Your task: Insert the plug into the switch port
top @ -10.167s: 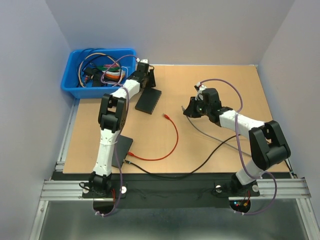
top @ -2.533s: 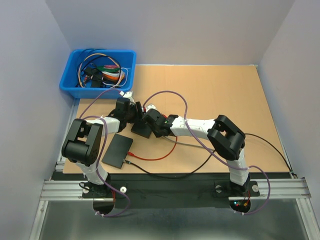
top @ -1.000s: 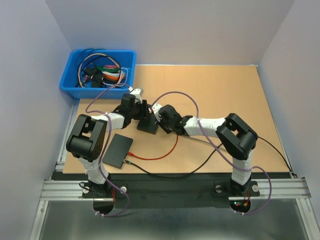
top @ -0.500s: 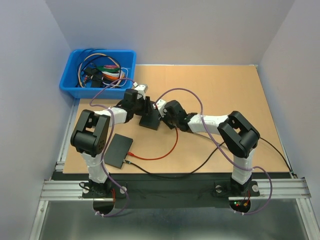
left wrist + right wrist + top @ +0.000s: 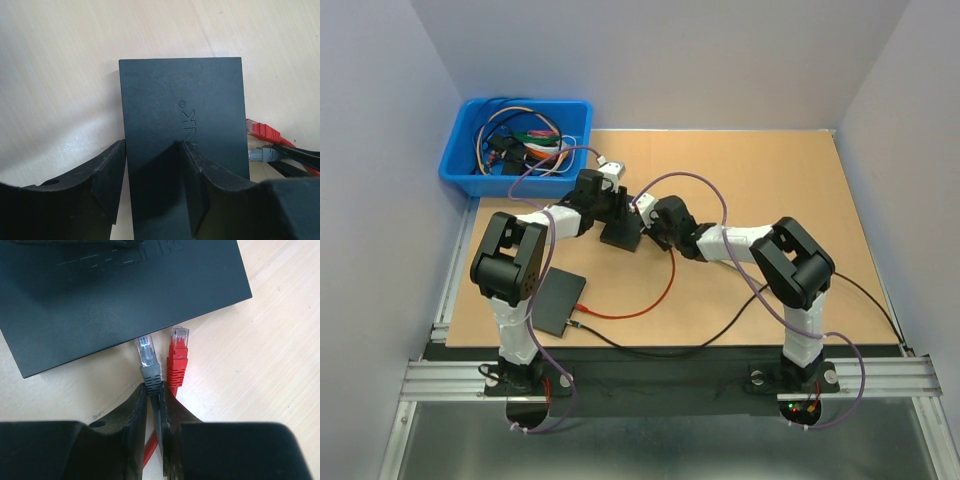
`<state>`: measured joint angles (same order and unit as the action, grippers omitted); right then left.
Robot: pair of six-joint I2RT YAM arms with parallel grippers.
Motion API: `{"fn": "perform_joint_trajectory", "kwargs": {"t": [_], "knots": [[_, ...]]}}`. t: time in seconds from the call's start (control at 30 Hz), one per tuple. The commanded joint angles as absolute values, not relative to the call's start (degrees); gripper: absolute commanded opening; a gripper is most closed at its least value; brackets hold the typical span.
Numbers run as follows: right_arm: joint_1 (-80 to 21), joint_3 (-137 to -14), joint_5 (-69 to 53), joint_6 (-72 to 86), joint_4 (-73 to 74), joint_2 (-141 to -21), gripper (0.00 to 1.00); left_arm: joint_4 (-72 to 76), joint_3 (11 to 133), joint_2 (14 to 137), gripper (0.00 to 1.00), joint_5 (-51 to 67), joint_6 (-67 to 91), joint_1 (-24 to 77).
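The black switch (image 5: 621,236) (image 5: 182,100) (image 5: 125,295) lies flat on the table. My left gripper (image 5: 609,214) (image 5: 150,165) is half open against it. One finger sits against its left side edge and the other on its top face. My right gripper (image 5: 649,226) (image 5: 156,395) is shut on the grey plug (image 5: 148,362) (image 5: 260,155). The plug's clear tip points at the switch's side face and just reaches its edge. The ports themselves are hidden. A red plug (image 5: 178,357) (image 5: 264,131) lies loose right beside the grey one.
The red cable (image 5: 665,290) loops toward a second flat black box (image 5: 555,300) near the left arm's base. A black cable (image 5: 720,330) runs along the front. A blue bin (image 5: 470,180) full of cables stands at the far left corner.
The switch and both grippers have slid a little farther from the bases and slightly right. The grey plug stays in my right gripper, close to the switch's edge.
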<state>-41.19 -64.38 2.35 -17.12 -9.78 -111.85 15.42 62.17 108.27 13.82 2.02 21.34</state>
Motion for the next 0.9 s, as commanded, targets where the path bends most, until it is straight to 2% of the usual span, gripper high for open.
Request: {"fn": "perform_joint_trajectory", "kwargs": {"t": [0.0, 0.2, 0.6, 0.87], "knots": [[-40.96, -69.52, 0.53, -17.84, -23.11, -113.47, 0.01, 8.00, 62.23, 109.60, 0.56, 19.95, 0.70, 25.58], [-40.69, -70.31, -2.28, -16.00, -23.64, -111.98, 0.01, 7.73, 62.23, 109.95, 0.56, 18.90, 1.93, 25.93], [-40.87, -61.53, -11.86, -5.37, -27.77, -98.88, 0.00, 9.05, 61.44, 109.07, 0.55, 18.37, 1.76, 26.19], [-41.04, -56.44, -11.26, -2.29, -27.86, -97.39, 0.01, 9.32, 60.47, 108.28, 0.56, 18.28, 1.05, 28.56]]}}
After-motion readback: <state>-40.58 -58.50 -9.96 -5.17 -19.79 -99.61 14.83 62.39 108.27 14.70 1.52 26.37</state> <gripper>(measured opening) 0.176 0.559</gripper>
